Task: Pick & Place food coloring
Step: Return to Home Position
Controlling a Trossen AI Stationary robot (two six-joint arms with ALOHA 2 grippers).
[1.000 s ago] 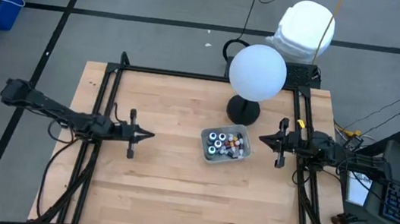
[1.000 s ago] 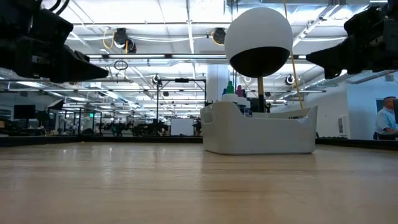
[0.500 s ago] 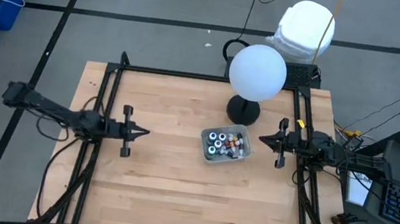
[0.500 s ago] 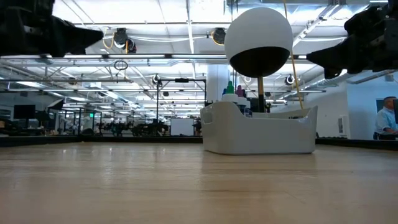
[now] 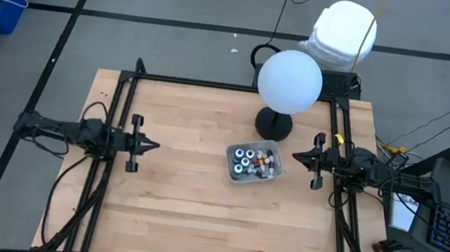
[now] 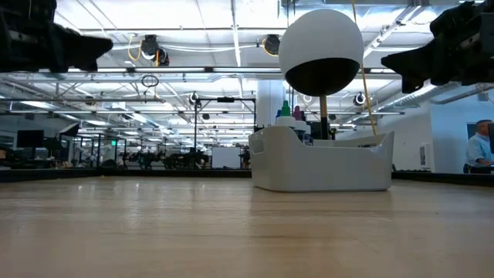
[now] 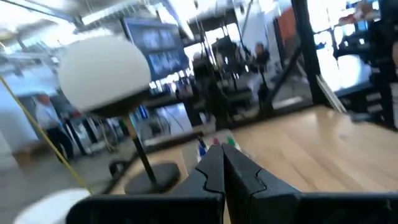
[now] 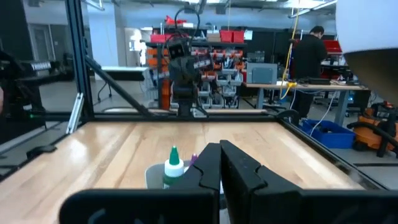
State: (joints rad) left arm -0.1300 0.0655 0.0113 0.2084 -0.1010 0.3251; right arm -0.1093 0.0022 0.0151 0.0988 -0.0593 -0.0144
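Several little food coloring bottles [image 5: 253, 161] stand upright in a pale rectangular tray [image 5: 231, 172] right of the table's middle. Their caps are white or dark, and a few show red or yellow. In the low view only the bottle tops [image 6: 287, 116] rise above the tray wall [image 6: 320, 166]. My left gripper [image 5: 155, 145] hovers shut over the table's left part, far from the tray, pointing toward it. My right gripper [image 5: 294, 157] hovers shut just right of the tray. The right wrist view shows a green-tipped bottle [image 8: 173, 165] beyond my shut fingers [image 8: 219, 152]. The left wrist view shows the left gripper [image 7: 222, 163] shut.
A lamp with a white globe [image 5: 290, 81] on a dark round base [image 5: 272, 125] stands just behind the tray. Black frame rails [image 5: 113, 129] run along the table's left and right sides. Bare wood [image 5: 189, 208] lies near and left of the tray. People stand in the room beyond.
My left gripper has drawn back toward the table's left edge, away from the tray, and has risen in the low view. It has stayed shut. The tray and the bottles have not moved.
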